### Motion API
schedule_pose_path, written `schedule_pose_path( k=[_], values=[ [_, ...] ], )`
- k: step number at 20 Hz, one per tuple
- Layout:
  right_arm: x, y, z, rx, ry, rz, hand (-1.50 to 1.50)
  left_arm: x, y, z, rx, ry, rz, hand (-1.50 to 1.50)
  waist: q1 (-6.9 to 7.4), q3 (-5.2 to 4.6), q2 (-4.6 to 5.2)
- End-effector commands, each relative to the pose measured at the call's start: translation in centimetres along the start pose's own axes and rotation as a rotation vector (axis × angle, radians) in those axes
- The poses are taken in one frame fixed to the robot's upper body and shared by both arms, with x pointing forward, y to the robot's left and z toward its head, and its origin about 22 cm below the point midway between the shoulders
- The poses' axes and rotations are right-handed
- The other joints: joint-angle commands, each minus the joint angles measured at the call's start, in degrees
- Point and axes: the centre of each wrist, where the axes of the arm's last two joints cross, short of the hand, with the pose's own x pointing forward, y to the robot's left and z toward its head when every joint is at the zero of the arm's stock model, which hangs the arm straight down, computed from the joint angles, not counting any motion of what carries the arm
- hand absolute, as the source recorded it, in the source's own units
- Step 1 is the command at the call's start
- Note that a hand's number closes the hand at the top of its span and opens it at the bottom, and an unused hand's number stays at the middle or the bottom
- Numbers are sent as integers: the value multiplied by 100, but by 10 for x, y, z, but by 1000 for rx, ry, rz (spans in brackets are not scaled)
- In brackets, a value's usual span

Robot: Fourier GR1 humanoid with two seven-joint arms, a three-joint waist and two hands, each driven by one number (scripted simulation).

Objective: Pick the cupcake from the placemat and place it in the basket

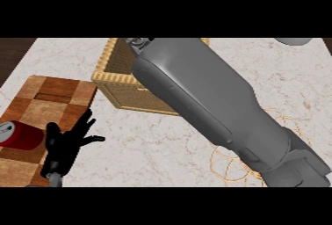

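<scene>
Nearest the robot, at the lower left, the left hand [65, 141] rests with its fingers spread and upright over the edge of a wooden chopping board [48, 103], just beside a red can [19, 135] lying on its side; it holds nothing. At the lower right, the woven placemat [228, 166] shows only in loops and rings beneath the right forearm [214, 105], and no cupcake can be seen on the part left uncovered. The forearm runs diagonally up across the pale marble surface [156, 145] to the basket [126, 90], a woven box standing near the far edge. The right hand [138, 42] is almost wholly hidden past the arm's end (only a small bit shows at the basket's upper rim), so whether it is spread or closed round something cannot be told, and the cupcake itself is nowhere visible.

Judging by the arm's reach over the basket, the step in hand is likely the placing. If the cupcake is in that hand, the next move calls for lowering it inside the basket walls and letting it go upright, then lifting clear of the rim.
</scene>
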Motion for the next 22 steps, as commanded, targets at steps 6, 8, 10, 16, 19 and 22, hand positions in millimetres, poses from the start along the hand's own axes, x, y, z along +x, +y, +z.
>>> schedule_pose_path(
  k=[6,8,10,16,19,22],
  values=[
    [-37,25,-16,-8,260,-241,150,-29,5,7,28,141,0,0,-71,-34,33],
    [-45,37,-8,-26,248,-244,150,-34,12,9,23,139,-9,0,-11,-40,27],
    [-47,38,-14,-19,255,-259,150,-29,-18,-1,35,118,0,0,-134,-35,29],
    [-74,67,-13,-43,310,3,150,-41,0,7,54,143,-8,0,-246,-41,-32],
    [-71,70,-12,-18,264,60,-150,-27,22,2,61,122,11,0,-273,-34,-20],
    [-82,74,-11,-13,236,62,-150,-36,19,11,79,129,22,0,-376,-27,-41]
  ],
)
